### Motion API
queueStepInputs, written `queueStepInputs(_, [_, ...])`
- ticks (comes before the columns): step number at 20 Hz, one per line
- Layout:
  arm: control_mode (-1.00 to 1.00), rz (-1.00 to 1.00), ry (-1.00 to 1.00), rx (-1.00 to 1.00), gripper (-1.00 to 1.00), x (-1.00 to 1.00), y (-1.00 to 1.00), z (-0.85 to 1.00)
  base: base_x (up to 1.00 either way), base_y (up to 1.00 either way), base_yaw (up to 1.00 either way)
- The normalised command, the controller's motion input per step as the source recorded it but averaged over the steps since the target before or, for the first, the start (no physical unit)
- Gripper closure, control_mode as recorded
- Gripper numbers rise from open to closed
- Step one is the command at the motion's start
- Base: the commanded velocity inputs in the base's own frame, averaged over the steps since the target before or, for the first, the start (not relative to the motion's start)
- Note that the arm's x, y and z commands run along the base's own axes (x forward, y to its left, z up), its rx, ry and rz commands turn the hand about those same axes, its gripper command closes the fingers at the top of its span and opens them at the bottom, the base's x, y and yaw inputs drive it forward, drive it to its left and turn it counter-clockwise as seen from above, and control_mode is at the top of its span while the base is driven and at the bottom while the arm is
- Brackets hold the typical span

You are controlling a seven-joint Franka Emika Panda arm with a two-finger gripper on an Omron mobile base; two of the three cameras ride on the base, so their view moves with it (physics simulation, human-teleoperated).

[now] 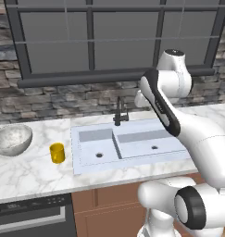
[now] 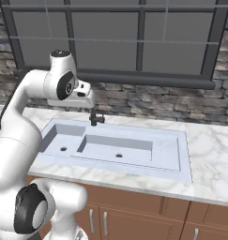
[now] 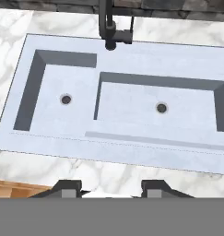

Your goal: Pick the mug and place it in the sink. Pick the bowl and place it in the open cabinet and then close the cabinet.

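In the left base view the bowl (image 1: pixel 12 139) is cut off by the picture's left edge near the tabletop's (image 1: pixel 30 171) left end. There our arm hides the sink's (image 1: pixel 132 159) right rim and the gripper. In the hand view the faucet (image 3: pixel 111 27) is cropped at the top, and our fingers (image 3: pixel 67 189) show as cropped tips, nothing between them.

Basins open; faucet (image 1: pixel 119 112) blocks sink (image 1: pixel 132 159) rear.
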Motion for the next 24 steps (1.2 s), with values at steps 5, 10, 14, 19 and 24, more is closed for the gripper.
queueStepInputs(5, [-1.00, -0.02, 0.07, 0.00, -1.00, -0.08, 0.31, -0.05, 0.00, 0.00, 0.00])
queueStepInputs(10, [-1.00, -0.20, 0.00, 0.00, -1.00, -0.21, 1.00, -0.23, 0.00, 0.00, 0.00])
queueStepInputs(14, [-1.00, -0.21, 0.00, 0.00, -1.00, -0.18, 1.00, -0.33, 0.00, 0.00, 0.00])
queueStepInputs(19, [-1.00, -0.23, 0.00, 0.02, -1.00, -0.03, 1.00, -0.44, 0.00, 0.00, 0.00])
queueStepInputs(24, [-1.00, -0.24, 0.00, 0.01, -1.00, 0.00, 1.00, -0.40, 0.00, 0.00, 0.00])
